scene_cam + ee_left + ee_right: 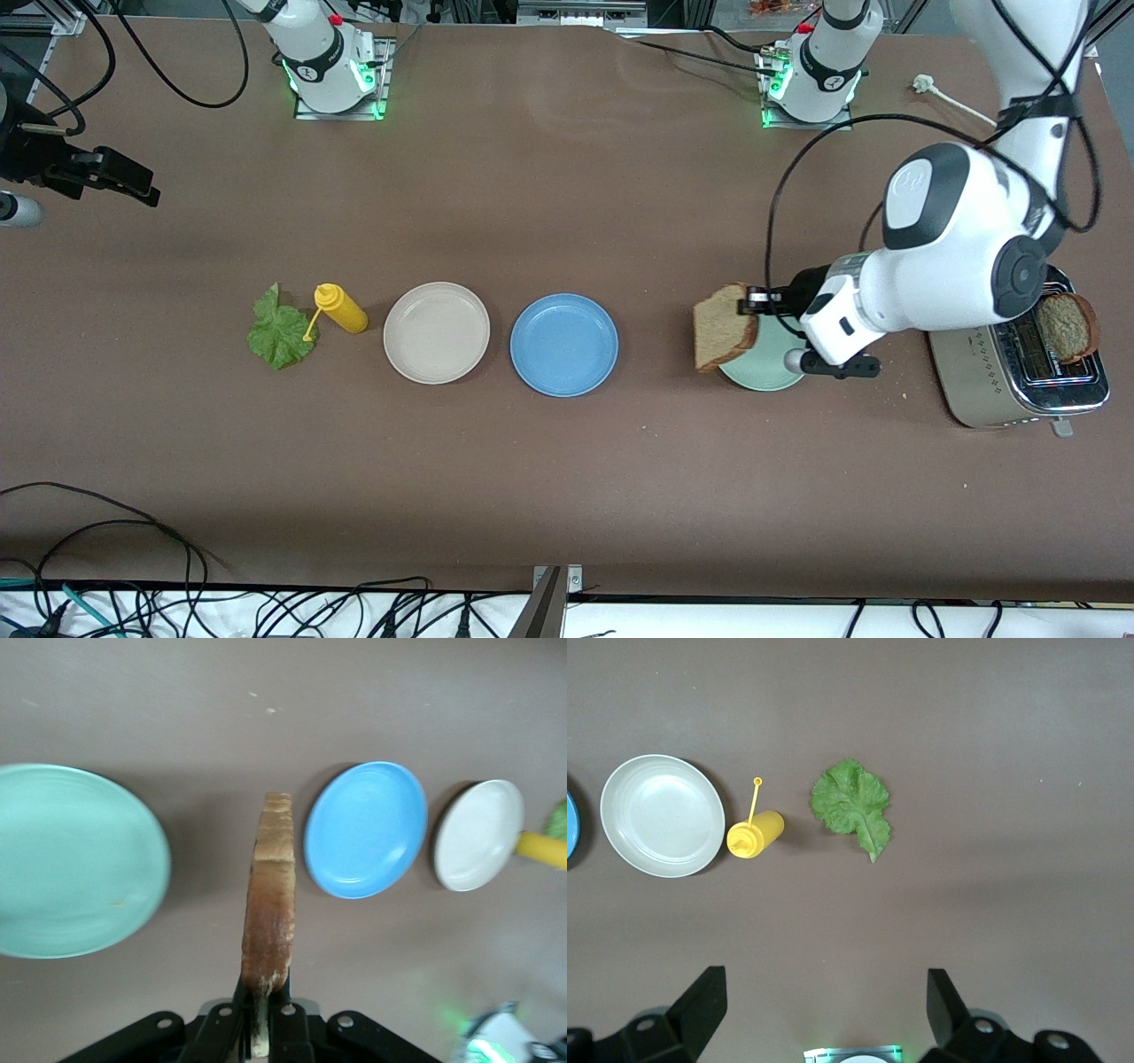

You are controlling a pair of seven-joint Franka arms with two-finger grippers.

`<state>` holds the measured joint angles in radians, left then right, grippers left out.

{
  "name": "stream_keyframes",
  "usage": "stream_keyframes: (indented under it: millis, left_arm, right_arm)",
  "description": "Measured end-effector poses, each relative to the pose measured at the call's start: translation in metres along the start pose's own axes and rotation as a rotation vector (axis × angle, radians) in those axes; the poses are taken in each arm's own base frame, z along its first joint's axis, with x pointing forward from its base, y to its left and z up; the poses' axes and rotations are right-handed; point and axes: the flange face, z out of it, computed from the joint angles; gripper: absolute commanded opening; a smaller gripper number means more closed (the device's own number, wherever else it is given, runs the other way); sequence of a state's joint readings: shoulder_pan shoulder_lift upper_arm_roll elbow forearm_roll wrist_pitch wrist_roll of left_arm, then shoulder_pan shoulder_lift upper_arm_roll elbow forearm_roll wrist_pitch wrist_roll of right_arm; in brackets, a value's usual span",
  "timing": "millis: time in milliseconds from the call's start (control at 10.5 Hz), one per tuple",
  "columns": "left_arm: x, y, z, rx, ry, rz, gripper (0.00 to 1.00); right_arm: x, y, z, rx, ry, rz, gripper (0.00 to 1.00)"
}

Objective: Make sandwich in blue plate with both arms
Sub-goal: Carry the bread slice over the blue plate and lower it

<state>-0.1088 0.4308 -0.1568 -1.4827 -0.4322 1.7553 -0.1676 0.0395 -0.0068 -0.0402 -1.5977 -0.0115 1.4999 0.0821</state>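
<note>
One bread slice is being gripped on edge by the left gripper over the mint plate. The blue plate is lying bare beside it. The right gripper is being held open, waiting over the table.

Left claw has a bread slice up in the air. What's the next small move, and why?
Probably carry the bread slice sideways to over the blue plate. The left claw holds it on edge above the mint-green plate, and the blue plate is bare.
</note>
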Motion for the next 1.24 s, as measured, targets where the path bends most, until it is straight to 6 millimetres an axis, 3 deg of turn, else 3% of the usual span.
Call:
stream_keyframes:
  millis: [285,570,760,1235]
  left_arm:
    - [0.015,0.009,0.056,-0.125,-0.071,-0.070,0.00]
    - [0.018,0.058,0.130,-0.230,-0.103,-0.153,0.00]
    - [0.017,0.087,0.165,-0.251,-0.067,-0.158,0.00]
    - [0.022,0.122,0.205,-0.256,-0.010,-0.146,0.00]
  right_arm:
    - [0.000,0.000,0.000,0.000,0.000,0.000,1.00]
    - [0.000,0.000,0.000,0.000,0.000,0.000,1.00]
    - [0.000,0.000,0.000,0.000,0.000,0.000,1.00]
    - [0.000,0.000,0.000,0.000,0.000,0.000,1.00]
